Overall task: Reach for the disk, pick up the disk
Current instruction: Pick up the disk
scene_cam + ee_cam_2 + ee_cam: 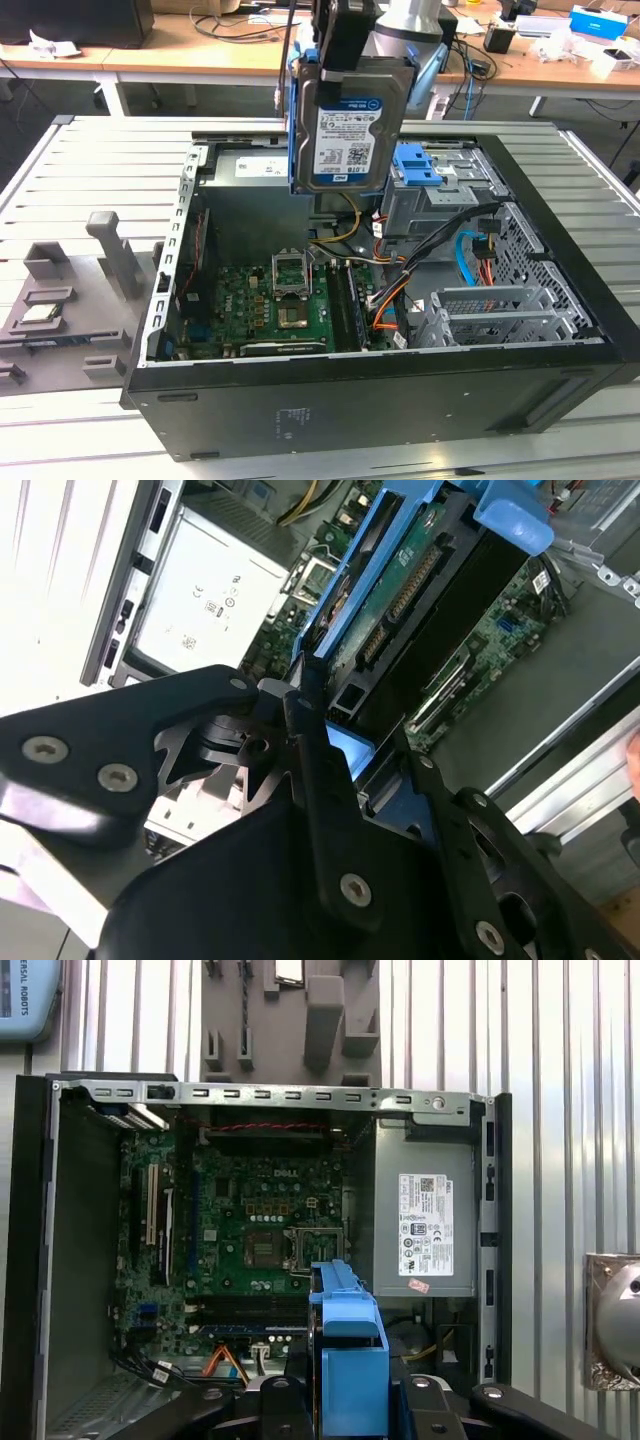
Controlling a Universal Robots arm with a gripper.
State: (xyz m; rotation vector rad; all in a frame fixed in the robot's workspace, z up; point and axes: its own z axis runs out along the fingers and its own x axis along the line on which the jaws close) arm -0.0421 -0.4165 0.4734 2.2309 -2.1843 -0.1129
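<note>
The disk (pixel 345 130) hangs upright above the open computer case (pixel 330 410), its white-and-blue label facing the camera and blue rails along its sides. My gripper (pixel 342 50) grips it from above, shut on its upper end. In the second wrist view the black fingers (pixel 310 740) clamp the disk (pixel 400 590) by its blue-railed edge, and its underside with the connector shows. The first wrist view looks straight down: the disk's blue rail (pixel 348 1360) sits between the gripper (pixel 350 1405) fingers, high over the motherboard (pixel 260 1230).
A blue latch (pixel 415 165) sits on the drive cage at the case's back right, with loose cables (pixel 470 250) beside it. The power supply (pixel 425 1220) fills one corner. A grey fixture (pixel 100 260) holding a small chip (pixel 40 312) lies on the slatted table at the exterior view's left.
</note>
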